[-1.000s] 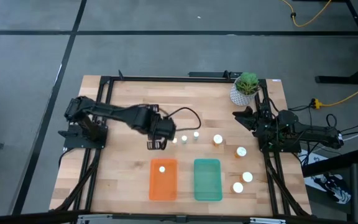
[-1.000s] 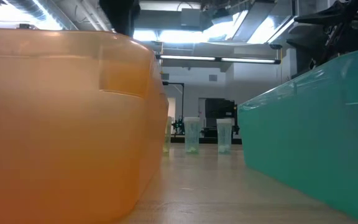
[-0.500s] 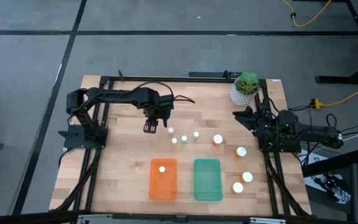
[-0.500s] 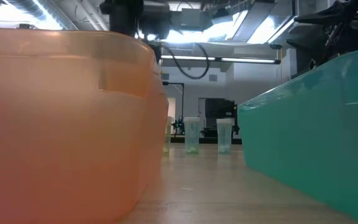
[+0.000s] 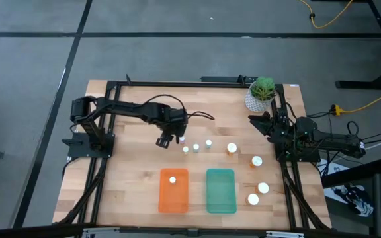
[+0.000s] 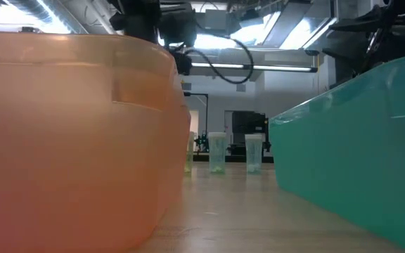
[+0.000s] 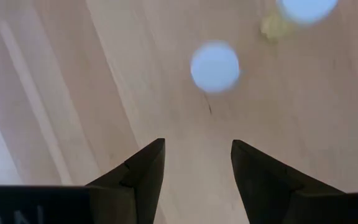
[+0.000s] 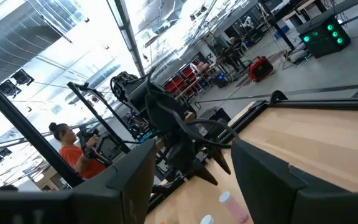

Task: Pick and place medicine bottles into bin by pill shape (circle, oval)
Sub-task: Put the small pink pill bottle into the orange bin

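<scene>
Several tiny white-capped medicine bottles (image 5: 196, 147) stand upright mid-table. Several larger amber ones (image 5: 231, 148) stand toward the right edge. One small bottle (image 5: 172, 179) sits inside the orange bin (image 5: 173, 198), and the teal bin (image 5: 221, 198) lies beside it. My left gripper (image 5: 165, 140) hangs open, pointing down, just left of the nearest tiny bottle (image 7: 215, 66), which lies ahead of its fingertips and apart from them. My right gripper (image 5: 260, 122) rests open at the table's right edge near the plant pot.
A white pot with a green plant (image 5: 262, 92) stands at the far right corner. The two bin walls (image 6: 69, 140) fill the low view, with three bottles (image 6: 217, 153) showing between them. A person in orange (image 8: 73, 152) is in the room beyond the table.
My left gripper has drawn back from the orange bin's far end toward the table's far edge, then sunk toward the tabletop beside the tiny bottles. It has rolled about its own axis and stayed open. The bottles have not moved.
</scene>
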`<action>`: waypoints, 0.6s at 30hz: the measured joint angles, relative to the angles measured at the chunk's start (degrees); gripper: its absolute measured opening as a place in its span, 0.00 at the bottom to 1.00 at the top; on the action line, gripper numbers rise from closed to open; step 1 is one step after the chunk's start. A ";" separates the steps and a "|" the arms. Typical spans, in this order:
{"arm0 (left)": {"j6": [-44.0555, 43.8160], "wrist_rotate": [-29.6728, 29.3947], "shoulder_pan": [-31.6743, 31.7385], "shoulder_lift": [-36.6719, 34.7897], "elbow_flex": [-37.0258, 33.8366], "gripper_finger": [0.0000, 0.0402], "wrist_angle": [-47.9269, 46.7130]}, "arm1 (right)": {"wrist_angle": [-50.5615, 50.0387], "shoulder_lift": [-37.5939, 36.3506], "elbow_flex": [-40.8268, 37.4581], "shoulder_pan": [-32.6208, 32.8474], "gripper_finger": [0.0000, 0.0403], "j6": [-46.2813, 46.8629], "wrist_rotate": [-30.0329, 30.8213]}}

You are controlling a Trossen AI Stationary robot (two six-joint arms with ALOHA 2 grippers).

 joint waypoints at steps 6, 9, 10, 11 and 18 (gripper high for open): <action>-1.15 -1.33 -1.09 0.00 0.00 0.58 2.45 | 0.00 0.00 0.00 0.00 0.53 -0.11 -0.01; 0.74 -1.54 -1.22 0.00 0.00 0.64 2.67 | 0.00 0.00 0.00 0.00 0.53 -0.04 -0.02; 0.85 -1.53 -1.27 0.00 0.00 0.65 2.62 | 0.00 0.00 0.00 0.00 0.53 -0.04 -0.02; 0.76 -1.52 -1.30 0.00 0.00 0.66 2.57 | 0.00 0.00 0.00 0.00 0.53 -0.02 -0.02; -2.68 -1.54 -1.27 0.00 0.00 0.65 2.41 | 0.00 0.00 0.02 0.00 0.53 -0.06 -0.02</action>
